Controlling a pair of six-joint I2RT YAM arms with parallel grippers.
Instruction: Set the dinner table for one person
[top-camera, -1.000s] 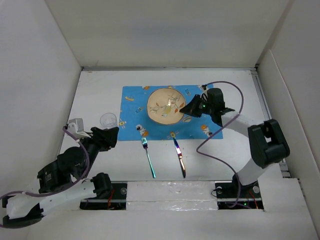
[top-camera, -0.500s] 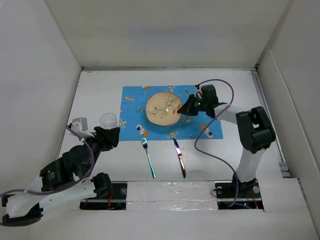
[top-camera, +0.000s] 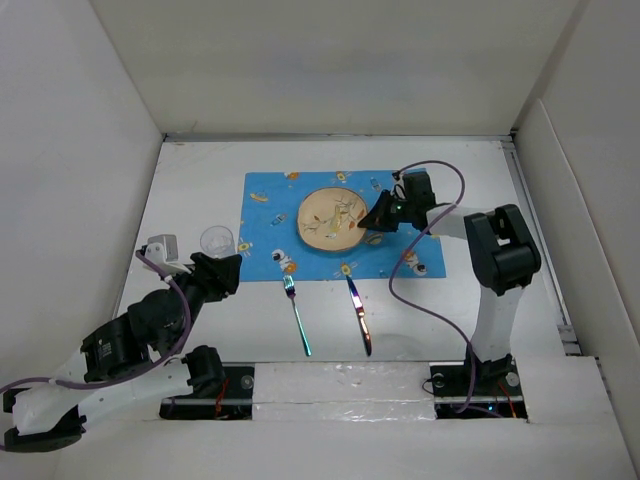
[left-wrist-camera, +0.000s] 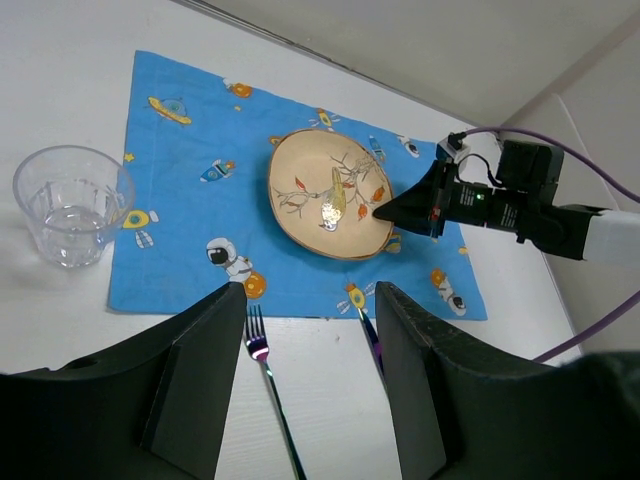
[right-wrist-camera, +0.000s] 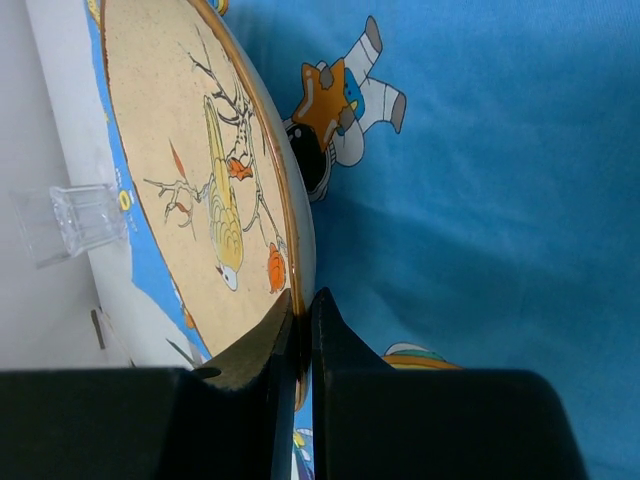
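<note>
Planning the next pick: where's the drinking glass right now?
Top view, left side: the clear glass stands on the white table just off the left edge of the blue placemat, ahead of the open left pincer.

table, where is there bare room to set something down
Bare: the table strip between placemat and back wall, and the corner beyond the glass. Crowded: the plate with the right gripper on its rim, and the fork and knife in front.

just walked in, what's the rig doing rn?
Setting a place for one. The right gripper is shut on the rim of the plate on the blue placemat. The left gripper hangs open and empty near the glass, left of the placemat. The fork and knife lie on the table at the placemat's near edge.
</note>
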